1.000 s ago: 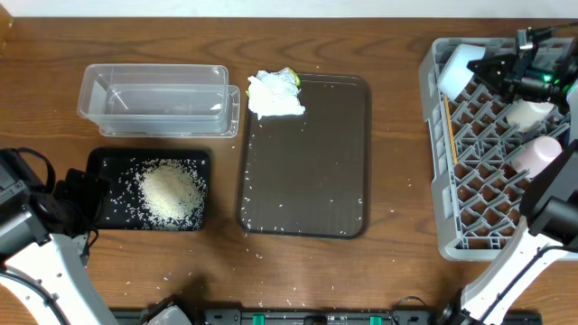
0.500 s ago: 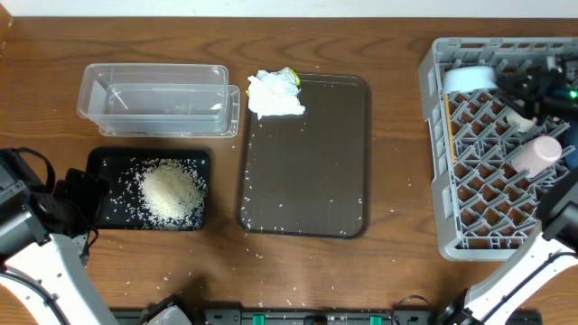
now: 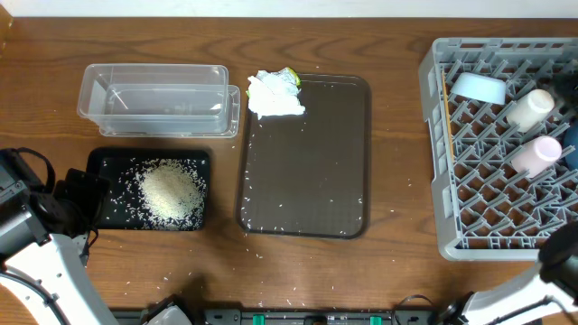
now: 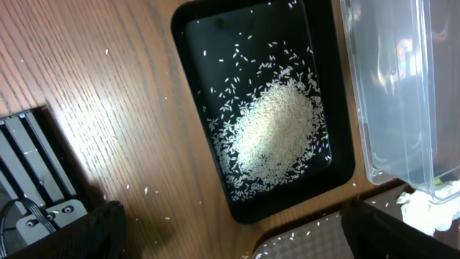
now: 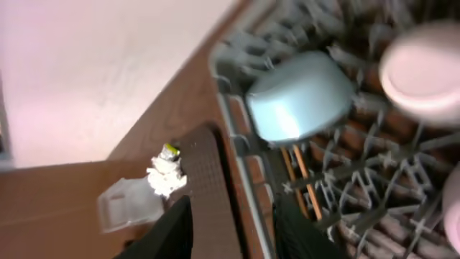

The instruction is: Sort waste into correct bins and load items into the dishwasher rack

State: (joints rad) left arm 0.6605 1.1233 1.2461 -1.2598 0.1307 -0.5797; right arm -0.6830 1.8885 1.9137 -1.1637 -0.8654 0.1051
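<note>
Now: both grippers open, nothing held

Up at the rack, the right gripper [image 5: 233,234] has its two dark fingers [image 5: 169,230] parted, with nothing between them. Just beyond them, in the right wrist view, the small light-blue bowl [image 5: 302,97] lies tipped, mouth downward, on the pegs in a corner of the grey dishwasher rack [image 3: 433,194]. The thin wooden chopsticks [image 5: 296,173] run along the rack's wall on the near side of the bowl. From overhead, the white cup [image 3: 530,106] lies among the pegs just right of the bowl. The pink cup [image 3: 536,155] lies a little nearer the robot.

The left gripper [image 4: 230,216] is spread wide. Its fingers sit at the two lower corners of the left wrist view and grasp nothing. It hangs over the left end of the shallow black tray [image 3: 95,161]. The heap of white rice [image 3: 172,192] sits in the middle of that tray, with stray grains scattered around it. The clear tub [image 3: 90,90] stands just beside the tray's far side.

To the right of both lies the brown serving tray [image 3: 307,162], dotted with loose grains. The crumpled paper wad [image 3: 274,95], its yellow-green wrapper on top, lies over that tray's far left corner. It is just beside the tub's end. A few more grains lie on the tabletop [image 3: 397,271].
</note>
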